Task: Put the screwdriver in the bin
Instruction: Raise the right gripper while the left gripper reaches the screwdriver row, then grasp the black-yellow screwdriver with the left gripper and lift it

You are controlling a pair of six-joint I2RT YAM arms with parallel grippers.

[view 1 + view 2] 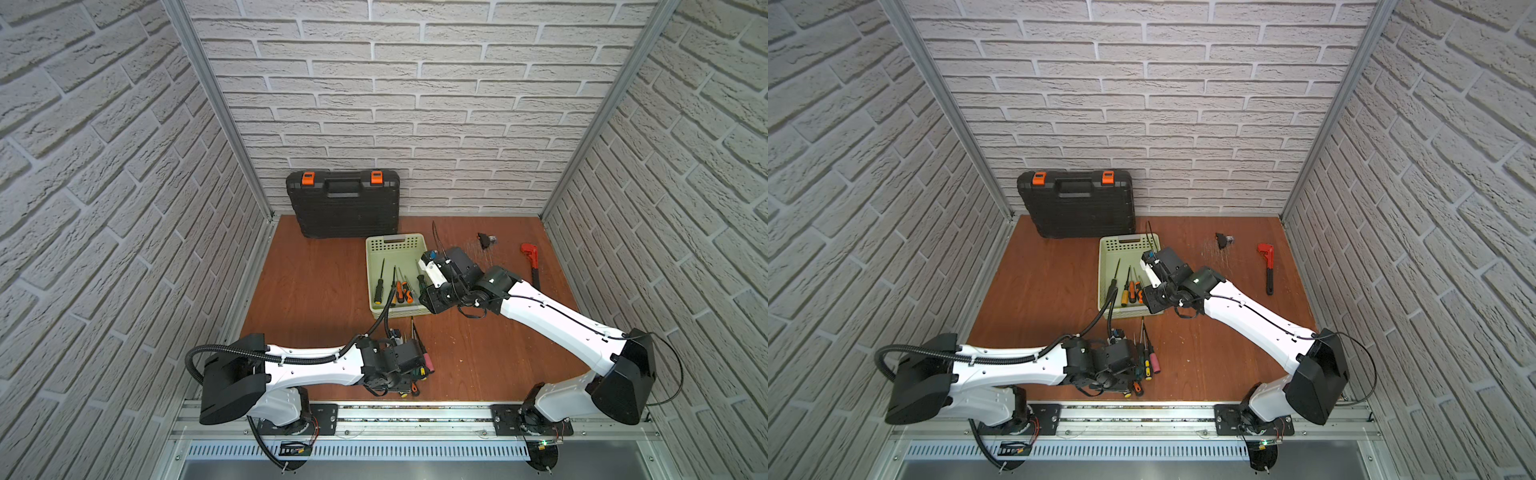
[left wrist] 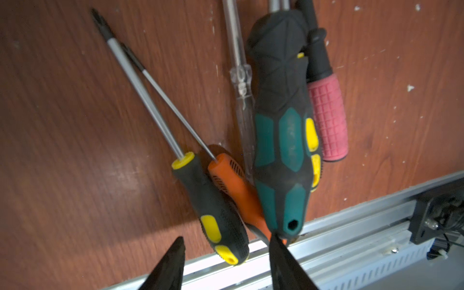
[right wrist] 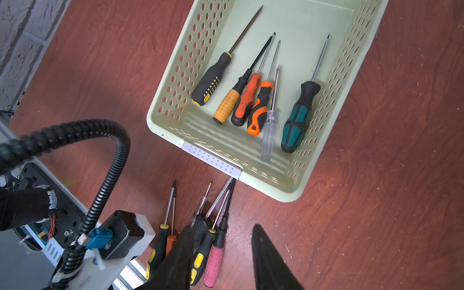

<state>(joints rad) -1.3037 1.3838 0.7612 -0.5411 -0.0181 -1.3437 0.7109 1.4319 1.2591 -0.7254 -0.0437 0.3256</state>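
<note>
The pale green bin (image 1: 374, 249) (image 1: 1106, 253) (image 3: 155, 118) stands mid-table with several screwdrivers lying in it, among them a green-handled one (image 3: 297, 118). More screwdrivers lie in a heap (image 1: 419, 357) (image 1: 1148, 357) near the front rail. My left gripper (image 2: 226, 239) (image 1: 409, 374) is open low over that heap. The butt of a black-and-yellow screwdriver (image 2: 213, 208) lies between its fingers, and one fingertip touches the end of a green-and-black handle (image 2: 283, 125). My right gripper (image 3: 223, 227) (image 1: 422, 284) hangs open and empty above the bin's near right corner.
An orange-handled (image 2: 231, 175), a clear (image 2: 242, 100) and a pink-handled (image 2: 326, 118) screwdriver share the heap. A black tool case (image 1: 343, 203) leans on the back wall. A red wrench (image 1: 532, 262) and a small black part (image 1: 486, 240) lie right. The aluminium rail (image 2: 351, 226) borders the heap.
</note>
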